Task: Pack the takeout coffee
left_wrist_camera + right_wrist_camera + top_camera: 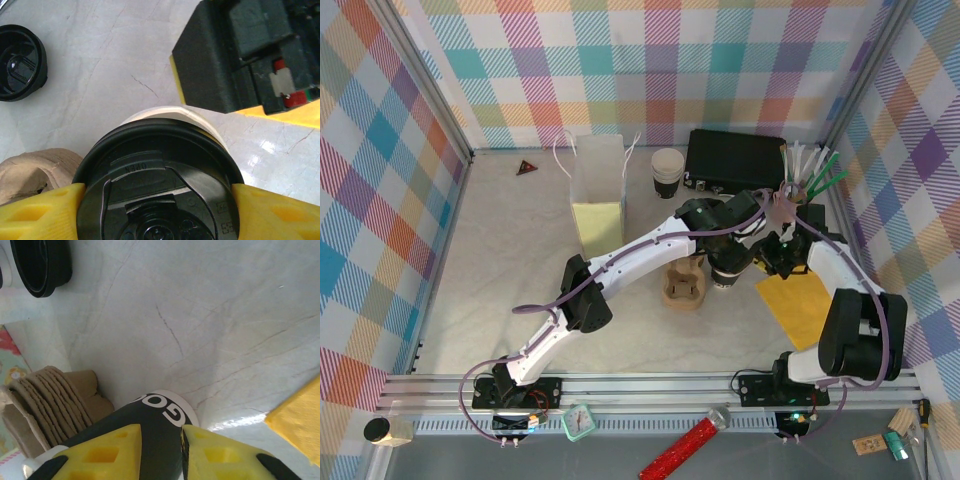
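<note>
Left gripper (159,212): yellow fingers (42,215) clamp the rim of the black lid from both sides.
Right gripper (159,452): jaws stand close together over the dark cup wall; whether they grip it cannot be told.
Takeout coffee (730,268): upright, long axis vertical, lid up, base toward the table (510,260).
Place: between the cardboard carrier (682,288) and the yellow napkin (800,305), near both.
Farther out: a loose black lid (20,62) lies apart on the table.

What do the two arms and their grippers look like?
The left arm has white links with black joints; the right arm has them too. A purple cable runs along each. The left fingers and right fingers are yellow with hollow cut-outs.
</note>
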